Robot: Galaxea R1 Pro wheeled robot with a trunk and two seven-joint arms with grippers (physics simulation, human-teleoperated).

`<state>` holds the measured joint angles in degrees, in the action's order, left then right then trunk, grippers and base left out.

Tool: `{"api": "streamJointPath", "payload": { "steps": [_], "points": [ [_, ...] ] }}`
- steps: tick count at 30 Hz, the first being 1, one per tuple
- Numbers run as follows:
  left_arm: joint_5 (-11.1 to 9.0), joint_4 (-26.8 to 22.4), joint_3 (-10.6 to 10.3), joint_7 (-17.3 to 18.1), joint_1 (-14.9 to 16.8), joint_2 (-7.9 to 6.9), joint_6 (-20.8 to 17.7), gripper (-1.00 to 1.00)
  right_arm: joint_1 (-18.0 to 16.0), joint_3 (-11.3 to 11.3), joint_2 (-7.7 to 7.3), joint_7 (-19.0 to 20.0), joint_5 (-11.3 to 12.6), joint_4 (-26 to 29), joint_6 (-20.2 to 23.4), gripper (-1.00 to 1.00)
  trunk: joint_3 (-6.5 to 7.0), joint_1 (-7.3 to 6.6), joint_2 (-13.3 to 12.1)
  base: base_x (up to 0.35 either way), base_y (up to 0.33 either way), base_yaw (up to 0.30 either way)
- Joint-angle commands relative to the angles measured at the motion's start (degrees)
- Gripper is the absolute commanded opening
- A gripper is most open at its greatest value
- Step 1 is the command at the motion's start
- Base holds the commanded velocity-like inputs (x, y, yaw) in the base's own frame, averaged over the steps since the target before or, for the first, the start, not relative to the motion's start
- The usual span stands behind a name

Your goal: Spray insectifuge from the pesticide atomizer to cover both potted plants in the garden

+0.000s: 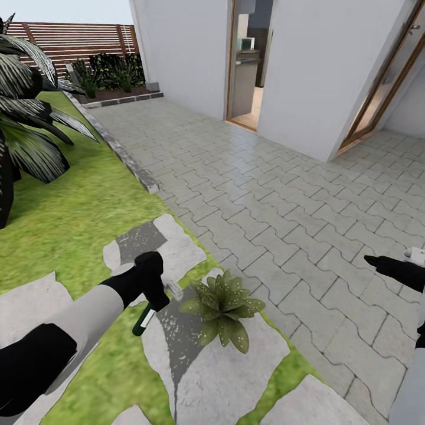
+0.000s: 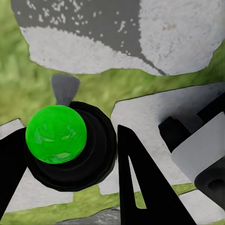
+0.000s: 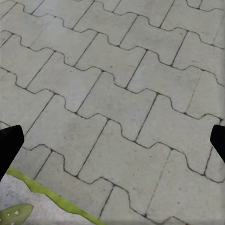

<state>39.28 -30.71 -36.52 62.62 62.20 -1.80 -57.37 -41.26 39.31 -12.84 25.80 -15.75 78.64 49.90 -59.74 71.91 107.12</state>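
Potted plant (image 1: 223,307), one in count, is seen at the lower centre of the head view on a stepping stone (image 1: 224,372), beside one pesticide atomizer (image 1: 144,317). The atomizer is clenched in the left gripper (image 1: 154,290), tilted, its grey nozzle toward the plant. The right gripper (image 3: 112,140) is spread wide over paving (image 3: 117,84), holding nothing.
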Motion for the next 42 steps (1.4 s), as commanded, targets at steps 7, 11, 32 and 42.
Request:
{"api": "streamJointPath", "payload": {
  "steps": [7,11,32,42],
  "points": [
    [0.47,-0.14,-0.22,0.57,-0.06,-0.05,-0.28,-1.0,-0.05,0.07,0.01,0.57,-0.6,0.07,0.18,1.0,-0.05,-0.01,0.02,0.0,0.0,0.0],
    [0.48,-0.14,-0.22,0.55,-0.06,-0.05,-0.28,-1.0,-0.05,0.07,0.01,0.57,-0.6,0.05,0.14,1.0,-0.05,-0.01,0.02,0.0,0.0,0.0],
    [0.45,-0.6,9.14,0.65,-6.07,-0.98,0.16,-1.0,-0.05,0.01,0.09,0.57,-0.69,-0.06,0.11,1.0,-0.05,-0.01,0.02,-0.179,0.0,0.0],
    [0.49,-11.71,26.8,0.57,-20.38,-3.36,1.85,-1.0,-0.05,-0.02,0.18,0.57,-0.69,-0.11,0.11,1.0,-0.05,-0.01,0.02,-0.001,0.0,0.0]
  ]
}}
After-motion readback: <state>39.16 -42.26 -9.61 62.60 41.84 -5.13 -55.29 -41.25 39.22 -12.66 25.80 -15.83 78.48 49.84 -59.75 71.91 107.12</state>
